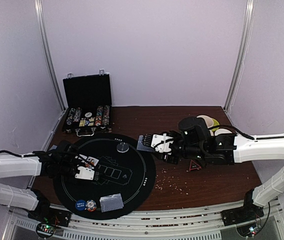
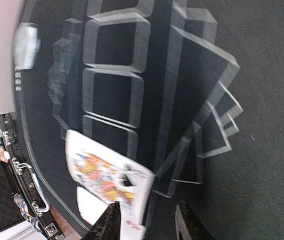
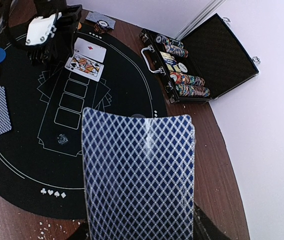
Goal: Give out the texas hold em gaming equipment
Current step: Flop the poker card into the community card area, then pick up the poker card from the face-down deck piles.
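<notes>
The left gripper (image 2: 149, 222) hung with jaws apart and empty over the face-up white court card (image 2: 107, 175), which lay on the round black felt mat (image 1: 137, 187). The right gripper (image 1: 154, 145) clamped the blue diamond-backed card deck (image 3: 137, 175) above the mat's right edge. The left arm should have lifted straight up so as not to drag the card.

A deck of blue diamond-backed playing cards (image 3: 137, 175) is hanging just over the right rim of the round black felt mat (image 1: 137, 186), clamped at one end in the right gripper (image 1: 155, 144). Two white face-up cards (image 3: 84, 67), one a court card, are lying edge to edge on the mat's left part. A small face-down pile (image 1: 111, 202) is resting at the near rim, with a blue disc (image 1: 80, 205) and a red-white chip (image 1: 91, 205) sitting side by side just left of it. A clear grey disc (image 1: 123, 147) is lying toward the far rim.
</notes>
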Motion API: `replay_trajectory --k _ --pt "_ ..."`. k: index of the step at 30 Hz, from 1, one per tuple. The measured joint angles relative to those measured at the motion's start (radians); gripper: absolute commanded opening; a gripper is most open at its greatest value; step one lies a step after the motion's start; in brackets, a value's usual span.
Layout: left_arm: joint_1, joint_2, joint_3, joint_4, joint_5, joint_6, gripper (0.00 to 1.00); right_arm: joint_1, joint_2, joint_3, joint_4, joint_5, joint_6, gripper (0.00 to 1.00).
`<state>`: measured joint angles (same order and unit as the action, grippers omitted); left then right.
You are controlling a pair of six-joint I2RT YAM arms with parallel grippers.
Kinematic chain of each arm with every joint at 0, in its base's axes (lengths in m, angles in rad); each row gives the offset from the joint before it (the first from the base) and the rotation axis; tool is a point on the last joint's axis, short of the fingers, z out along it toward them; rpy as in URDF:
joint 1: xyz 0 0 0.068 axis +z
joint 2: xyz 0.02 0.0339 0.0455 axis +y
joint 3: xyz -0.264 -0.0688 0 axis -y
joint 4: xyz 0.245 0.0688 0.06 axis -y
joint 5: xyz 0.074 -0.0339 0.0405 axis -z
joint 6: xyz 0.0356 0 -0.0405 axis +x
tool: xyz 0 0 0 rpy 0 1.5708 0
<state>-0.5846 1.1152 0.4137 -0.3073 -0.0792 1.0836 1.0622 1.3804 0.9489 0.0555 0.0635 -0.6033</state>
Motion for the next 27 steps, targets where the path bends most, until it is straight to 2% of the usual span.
replay_trajectory --k 4,6,8,9,11,14,17,19,20,22,27 --pt "0.000 -0.010 0.120 -0.059 0.066 -0.115 0.39 0.000 0.000 0.000 0.000 0.000 0.000 0.48" --pt "0.000 -0.004 0.222 -0.055 0.103 -0.209 0.34 -0.001 0.000 0.000 -0.001 0.000 0.001 0.48" --pt "0.000 0.014 0.339 -0.027 0.131 -0.315 0.34 -0.001 0.000 0.000 -0.002 0.000 0.001 0.48" --pt "0.000 0.022 0.385 -0.010 0.147 -0.364 0.37 -0.001 0.000 0.000 -0.002 0.000 0.001 0.48" --pt "0.000 0.031 0.458 0.034 0.185 -0.477 0.51 -0.001 0.000 0.000 -0.004 0.000 0.001 0.48" --pt "0.000 0.045 0.534 0.106 0.277 -0.680 0.87 -0.001 0.000 0.009 -0.019 0.001 0.001 0.48" --pt "-0.016 0.092 0.605 0.191 0.405 -0.953 0.87 -0.001 0.007 0.027 -0.025 0.003 0.001 0.48" --pt "-0.049 0.123 0.630 0.214 0.442 -1.069 0.88 -0.001 0.016 0.039 -0.024 0.003 0.001 0.48" --pt "-0.069 0.138 0.639 0.219 0.456 -1.114 0.89 -0.001 0.020 0.043 -0.024 0.003 0.001 0.48" --pt "-0.121 0.179 0.661 0.214 0.492 -1.201 0.98 -0.001 0.029 0.050 -0.024 0.003 0.001 0.48" --pt "-0.187 0.264 0.683 0.163 0.577 -1.320 0.98 -0.001 0.051 0.068 -0.031 0.002 0.002 0.48"
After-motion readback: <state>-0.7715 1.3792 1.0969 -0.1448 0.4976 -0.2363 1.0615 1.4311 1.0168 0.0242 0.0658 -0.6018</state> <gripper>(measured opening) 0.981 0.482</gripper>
